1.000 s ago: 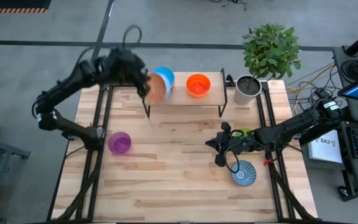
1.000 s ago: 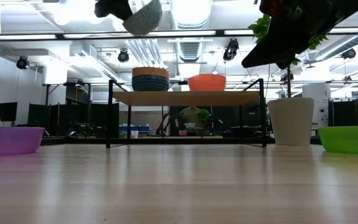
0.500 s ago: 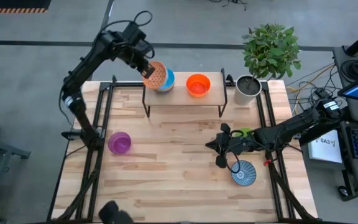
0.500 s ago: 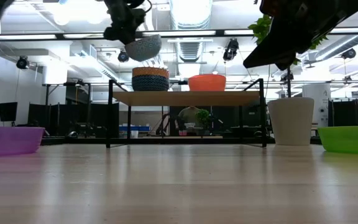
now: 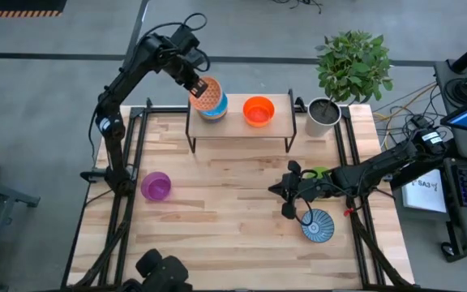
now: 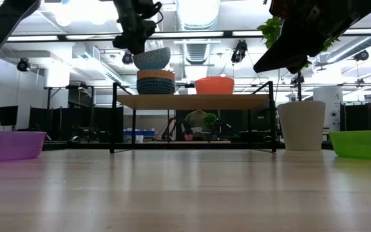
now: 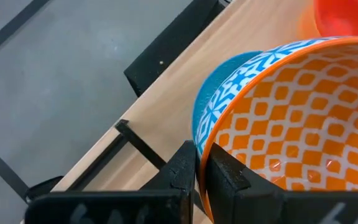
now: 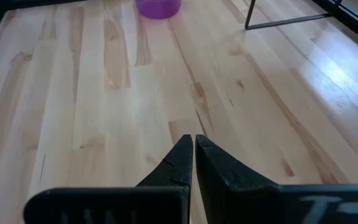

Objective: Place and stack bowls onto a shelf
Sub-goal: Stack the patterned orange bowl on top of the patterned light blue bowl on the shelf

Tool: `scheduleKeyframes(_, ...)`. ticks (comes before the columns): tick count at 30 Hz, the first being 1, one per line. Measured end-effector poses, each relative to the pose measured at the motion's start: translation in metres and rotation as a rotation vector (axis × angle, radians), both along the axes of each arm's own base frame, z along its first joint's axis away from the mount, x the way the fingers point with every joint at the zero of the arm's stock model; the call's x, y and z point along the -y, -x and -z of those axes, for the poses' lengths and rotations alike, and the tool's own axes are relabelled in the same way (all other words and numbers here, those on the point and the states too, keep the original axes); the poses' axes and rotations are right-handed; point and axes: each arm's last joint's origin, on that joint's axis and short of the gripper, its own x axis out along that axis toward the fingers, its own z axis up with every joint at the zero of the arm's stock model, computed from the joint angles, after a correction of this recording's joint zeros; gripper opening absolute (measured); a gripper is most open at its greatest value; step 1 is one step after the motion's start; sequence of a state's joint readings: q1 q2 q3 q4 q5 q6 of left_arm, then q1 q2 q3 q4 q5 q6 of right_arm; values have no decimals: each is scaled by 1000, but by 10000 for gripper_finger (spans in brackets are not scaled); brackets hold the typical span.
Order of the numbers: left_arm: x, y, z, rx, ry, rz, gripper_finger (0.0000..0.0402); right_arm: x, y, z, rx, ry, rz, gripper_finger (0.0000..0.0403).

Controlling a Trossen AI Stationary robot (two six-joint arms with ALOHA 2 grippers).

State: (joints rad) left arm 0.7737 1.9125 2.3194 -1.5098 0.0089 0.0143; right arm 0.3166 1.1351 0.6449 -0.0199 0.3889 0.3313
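On the pale butcher-block desk (image 5: 217, 219), the left pincer (image 5: 196, 86) pinches an orange-patterned bowl (image 5: 207, 95) over the shelf's (image 5: 237, 123) blue bowl (image 5: 217, 110); the right pincer (image 5: 285, 195), pressed together, waits mid-desk.

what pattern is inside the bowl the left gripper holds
Orange with a white diamond lattice inside the bowl, clearest in the left wrist view.

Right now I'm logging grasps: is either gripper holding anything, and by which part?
The left gripper pinches the patterned orange bowl by its rim, over the shelf. The right gripper is shut, holding nothing.
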Motion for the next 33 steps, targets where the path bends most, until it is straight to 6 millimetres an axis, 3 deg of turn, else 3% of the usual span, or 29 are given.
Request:
scheduleKeyframes(15, -2, -2, 0, 15, -15, 0, 22, 0, 0, 0, -1, -1, 1, 9)
scheduleKeyframes(33, -13, -13, 18, -19, 22, -4, 27, 0, 0, 0, -5, 1, 1, 9)
